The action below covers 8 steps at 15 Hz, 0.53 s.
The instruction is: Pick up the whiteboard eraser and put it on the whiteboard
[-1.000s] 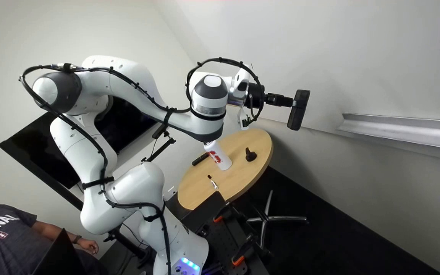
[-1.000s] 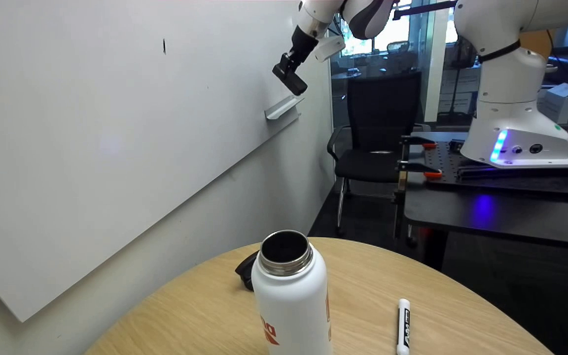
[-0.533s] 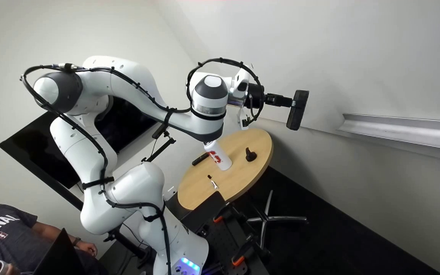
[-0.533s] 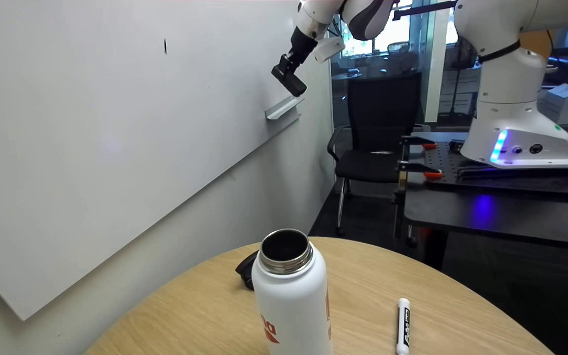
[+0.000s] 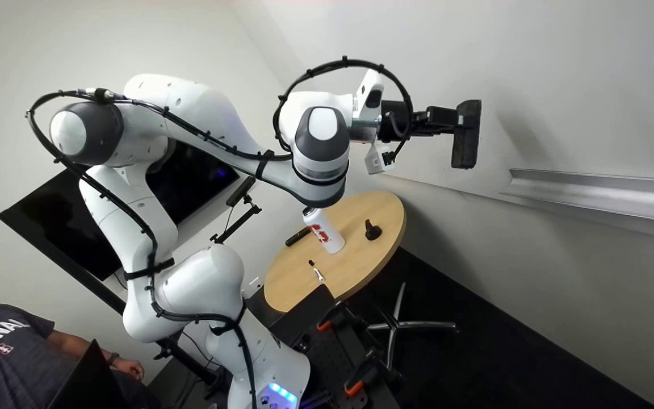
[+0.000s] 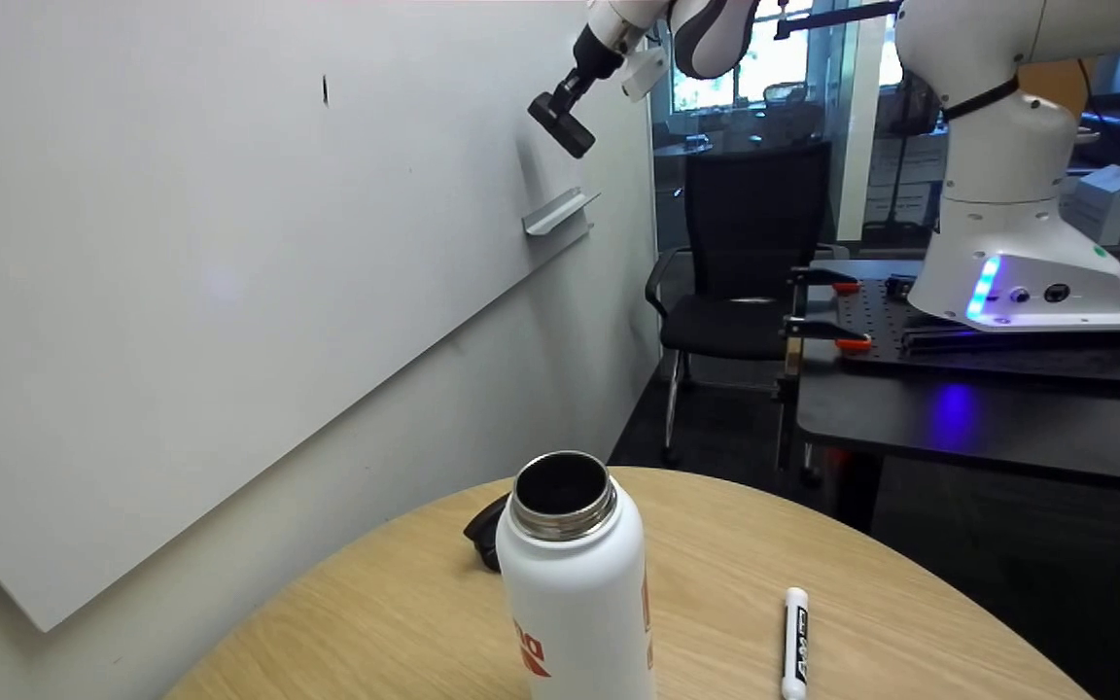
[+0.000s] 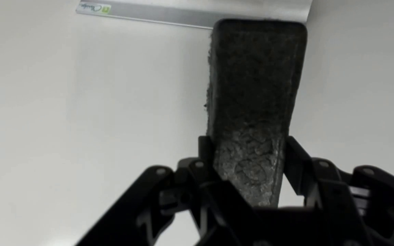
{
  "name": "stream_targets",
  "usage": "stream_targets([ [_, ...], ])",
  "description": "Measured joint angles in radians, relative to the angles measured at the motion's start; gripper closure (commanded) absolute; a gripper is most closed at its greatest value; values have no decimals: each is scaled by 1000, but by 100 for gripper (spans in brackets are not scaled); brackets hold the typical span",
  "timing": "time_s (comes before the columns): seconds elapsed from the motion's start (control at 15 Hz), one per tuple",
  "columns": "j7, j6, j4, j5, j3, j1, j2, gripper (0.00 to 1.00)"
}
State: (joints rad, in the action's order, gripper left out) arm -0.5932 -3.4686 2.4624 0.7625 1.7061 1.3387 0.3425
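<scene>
Moved: my hand (image 7: pixel 250 160) and the whiteboard eraser (image 5: pixel 466 136) now sit higher in both exterior views than half a second ago.
Hand: clenched on the eraser near one end, gripping two opposite sides; the longer part juts out free.
Eraser: in the air in front of the whiteboard (image 6: pixel 229 243), above its tray rail (image 6: pixel 555 212); its shadow (image 5: pixel 523 136) on the board stands off from it, so I judge there is no contact.
Pick-up: done.
Placing: not yet; I must close the gap, set the eraser on the board or its rail, whichever is meant, then let go.
Water bottle (image 6: pixel 575 593): white, upright on the tabletop (image 6: pixel 375 603), mouth uncovered; inside too dark for me to tell its contents.
Tray rail: bears a small label (image 7: pixel 94 8); the eraser is not in it.
</scene>
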Motion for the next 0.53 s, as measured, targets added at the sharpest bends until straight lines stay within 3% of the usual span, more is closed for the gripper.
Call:
stream_targets([
  [0.53, 224, 3, -25, 122, -90, -155, -291, 72],
])
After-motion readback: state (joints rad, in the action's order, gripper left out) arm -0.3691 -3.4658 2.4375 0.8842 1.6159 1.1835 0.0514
